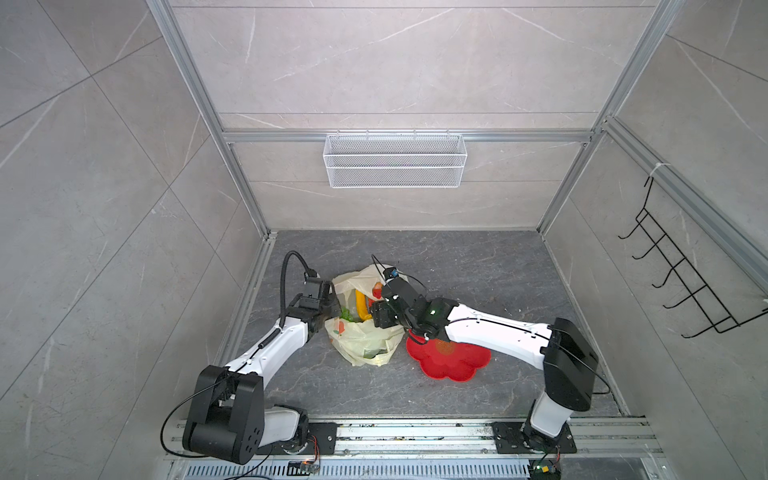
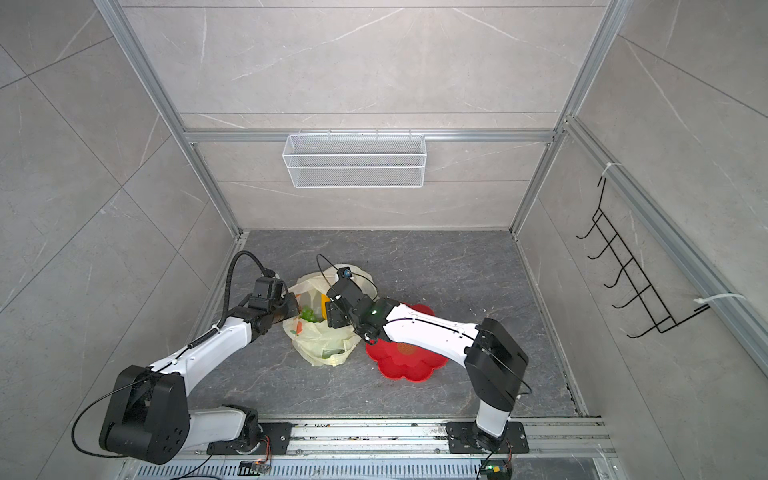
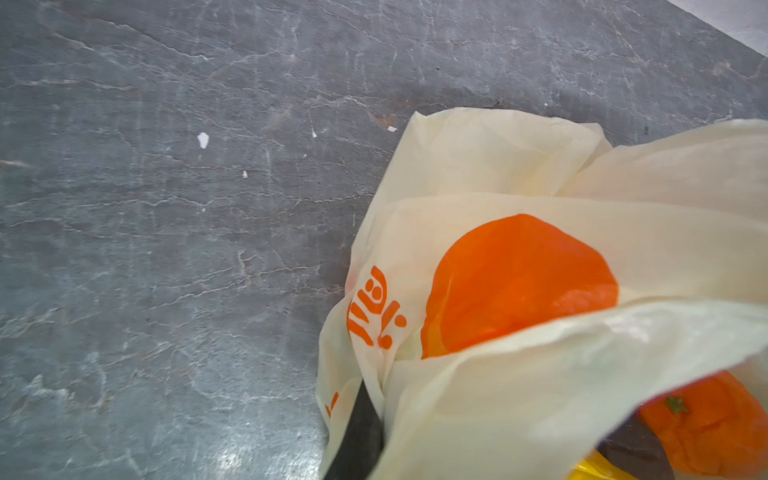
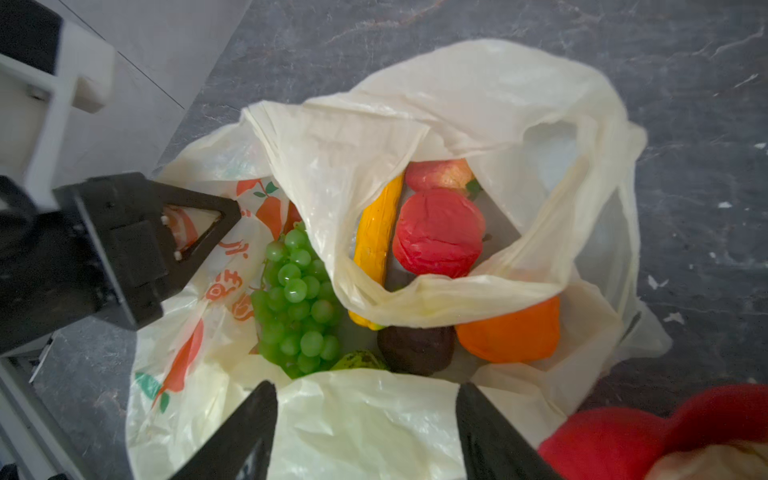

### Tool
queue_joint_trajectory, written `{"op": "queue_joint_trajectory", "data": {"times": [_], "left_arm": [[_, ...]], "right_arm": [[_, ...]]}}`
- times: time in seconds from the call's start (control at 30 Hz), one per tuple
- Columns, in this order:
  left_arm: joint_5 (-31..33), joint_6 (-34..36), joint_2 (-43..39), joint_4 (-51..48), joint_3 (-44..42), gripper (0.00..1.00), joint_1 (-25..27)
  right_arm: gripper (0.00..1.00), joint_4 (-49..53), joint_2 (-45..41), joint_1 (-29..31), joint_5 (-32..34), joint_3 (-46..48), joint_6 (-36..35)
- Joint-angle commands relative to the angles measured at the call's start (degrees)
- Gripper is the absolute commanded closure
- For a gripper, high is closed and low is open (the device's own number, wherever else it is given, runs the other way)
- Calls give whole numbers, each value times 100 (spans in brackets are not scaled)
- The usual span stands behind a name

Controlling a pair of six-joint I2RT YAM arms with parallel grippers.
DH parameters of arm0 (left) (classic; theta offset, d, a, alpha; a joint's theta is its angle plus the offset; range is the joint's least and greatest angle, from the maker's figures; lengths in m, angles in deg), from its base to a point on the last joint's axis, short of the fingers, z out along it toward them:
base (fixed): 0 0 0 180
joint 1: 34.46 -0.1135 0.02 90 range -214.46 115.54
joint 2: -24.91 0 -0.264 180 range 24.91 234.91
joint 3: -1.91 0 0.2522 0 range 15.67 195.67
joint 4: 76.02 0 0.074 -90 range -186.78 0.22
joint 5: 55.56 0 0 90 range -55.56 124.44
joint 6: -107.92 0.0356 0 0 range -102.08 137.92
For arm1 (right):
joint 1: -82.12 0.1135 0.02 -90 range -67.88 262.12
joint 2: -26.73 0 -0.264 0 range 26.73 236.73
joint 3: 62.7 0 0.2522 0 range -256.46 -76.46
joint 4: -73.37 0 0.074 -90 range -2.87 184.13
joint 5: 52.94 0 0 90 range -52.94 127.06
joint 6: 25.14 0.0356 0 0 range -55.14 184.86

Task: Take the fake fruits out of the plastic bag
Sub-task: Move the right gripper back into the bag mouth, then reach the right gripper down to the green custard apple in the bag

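Right tool (image 4: 365, 388) spread above plastic bag (image 4: 478, 104), orange print (image 4: 226, 291) illegible, grapes (image 4: 297, 299) inside

A fold of the plastic bag (image 4: 415, 299) droops over the banana (image 4: 376, 232); grapes (image 4: 295, 291) lie uncovered.

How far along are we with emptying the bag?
Done: no fruit clearly out of the bag yet. In hand: the left gripper is at its rim; the right gripper hangs open over the mouth, holding nothing. Left: grapes, banana, red fruit, orange and brown fruit all lie inside.
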Motion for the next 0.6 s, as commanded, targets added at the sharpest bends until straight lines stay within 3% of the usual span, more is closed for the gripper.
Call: {"op": "queue_joint_trajectory", "data": {"times": [0.0, 0.13, 0.57], "left_arm": [[-364, 194, 91, -49, 295, 79, 86], [-338, 323, 285, -135, 449, 69, 300], [347, 22, 516, -464, 572, 62, 259]], "right_arm": [[30, 531, 283, 5, -23, -243, 308], [34, 671, 557, 98, -15, -336, 325], [39, 159, 678, 866, 70, 618, 496]]}}
